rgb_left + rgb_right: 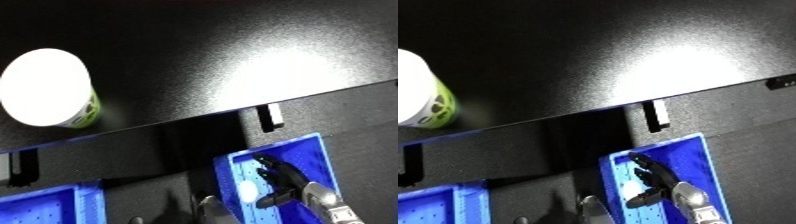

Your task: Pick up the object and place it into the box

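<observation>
A cup with a wide white top (43,86) and a green printed side stands on the black table (231,60) at the far left, away from both hands. My right hand (286,181) comes in from the lower right and hangs inside the blue bin (313,150) below the table's front edge. Its fingers and thumb are spread apart. A small white round thing (247,190) lies in the bin just left of the fingertips; whether they touch it I cannot tell. My left hand shows in neither view.
A second blue bin (53,205) sits at the lower left. Black brackets (272,117) hang from the table's front edge. A grey metal part (210,204) shows at the bottom between the bins. Glare lights the table's right half.
</observation>
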You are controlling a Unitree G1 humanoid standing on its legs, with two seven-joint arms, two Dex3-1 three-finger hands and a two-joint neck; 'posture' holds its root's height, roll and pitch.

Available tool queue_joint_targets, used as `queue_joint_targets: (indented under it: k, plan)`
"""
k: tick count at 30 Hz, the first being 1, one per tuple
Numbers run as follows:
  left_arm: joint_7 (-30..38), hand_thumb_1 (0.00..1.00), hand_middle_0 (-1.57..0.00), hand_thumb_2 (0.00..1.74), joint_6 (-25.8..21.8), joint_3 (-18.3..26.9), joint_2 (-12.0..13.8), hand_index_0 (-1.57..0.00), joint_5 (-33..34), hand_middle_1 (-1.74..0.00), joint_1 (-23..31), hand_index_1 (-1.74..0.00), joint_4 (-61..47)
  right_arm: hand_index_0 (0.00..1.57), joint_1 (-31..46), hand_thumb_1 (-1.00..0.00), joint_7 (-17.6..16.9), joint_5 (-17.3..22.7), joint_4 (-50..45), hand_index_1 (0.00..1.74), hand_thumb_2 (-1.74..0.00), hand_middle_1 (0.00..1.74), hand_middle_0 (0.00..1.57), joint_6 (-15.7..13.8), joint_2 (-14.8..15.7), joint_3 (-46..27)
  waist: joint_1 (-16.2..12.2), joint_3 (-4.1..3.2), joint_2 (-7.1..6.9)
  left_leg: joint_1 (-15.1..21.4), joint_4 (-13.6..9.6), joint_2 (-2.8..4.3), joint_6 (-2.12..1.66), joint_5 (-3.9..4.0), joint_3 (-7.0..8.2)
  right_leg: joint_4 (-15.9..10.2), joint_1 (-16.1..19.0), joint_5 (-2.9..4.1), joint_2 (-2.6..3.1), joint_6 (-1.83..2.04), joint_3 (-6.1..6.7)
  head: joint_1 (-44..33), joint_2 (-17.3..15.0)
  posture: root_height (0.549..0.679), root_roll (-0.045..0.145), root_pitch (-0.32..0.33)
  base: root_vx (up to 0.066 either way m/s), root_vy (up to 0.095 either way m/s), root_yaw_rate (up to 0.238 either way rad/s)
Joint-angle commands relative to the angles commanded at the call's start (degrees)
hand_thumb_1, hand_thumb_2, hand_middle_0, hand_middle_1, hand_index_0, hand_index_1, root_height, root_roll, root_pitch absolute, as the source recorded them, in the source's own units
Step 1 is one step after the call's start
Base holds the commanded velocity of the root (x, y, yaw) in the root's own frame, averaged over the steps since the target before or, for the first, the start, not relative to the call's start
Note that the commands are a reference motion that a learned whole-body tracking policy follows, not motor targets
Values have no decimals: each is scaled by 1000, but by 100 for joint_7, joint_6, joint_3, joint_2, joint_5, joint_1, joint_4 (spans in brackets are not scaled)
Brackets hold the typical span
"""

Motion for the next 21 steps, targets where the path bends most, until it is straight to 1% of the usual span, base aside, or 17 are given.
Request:
queue_joint_targets:
  k: [5,9,12,16,21]
  plan:
    - [-30,0,0,0,83,-12,94,0,103,0,-162,0,-32,0,-97,0,-226,153,-114,0,0,0,0,124,127,40,75,41,-10,-47,-69,-17,-32,115,-34,16,-47,40,-63,55,-71,-669,72,612,43,-1,6,-32,150]
    - [-25,0,0,0,72,-42,90,0,145,0,-204,0,-65,0,-22,0,-400,161,-198,0,0,0,0,128,225,84,111,77,-29,-66,-89,-15,-39,161,-66,76,-69,25,-109,84,-117,-1185,86,612,41,-4,20,-10,106]
    - [-10,0,0,0,48,-78,82,0,167,0,-190,0,-133,0,74,0,-484,160,-267,0,0,0,0,143,272,106,136,96,-39,-48,-96,-15,-40,171,-85,101,-48,5,-138,98,-135,-1438,126,612,41,-7,32,-9,112]
    - [-33,0,0,0,1,-75,111,0,194,0,-163,0,-240,0,168,0,-503,195,-335,0,0,0,0,180,307,149,169,120,-49,-28,-79,-17,-37,159,-94,117,-28,-8,-168,118,-152,-1581,128,612,40,-10,16,-2,80]
    - [-90,0,0,0,-183,-66,137,0,248,0,-119,0,-383,0,260,0,-501,266,-360,0,0,0,0,133,325,190,184,157,-66,-12,-64,-8,-31,142,-101,126,-16,-13,-185,139,-162,-1613,112,612,38,-13,1,8,15]
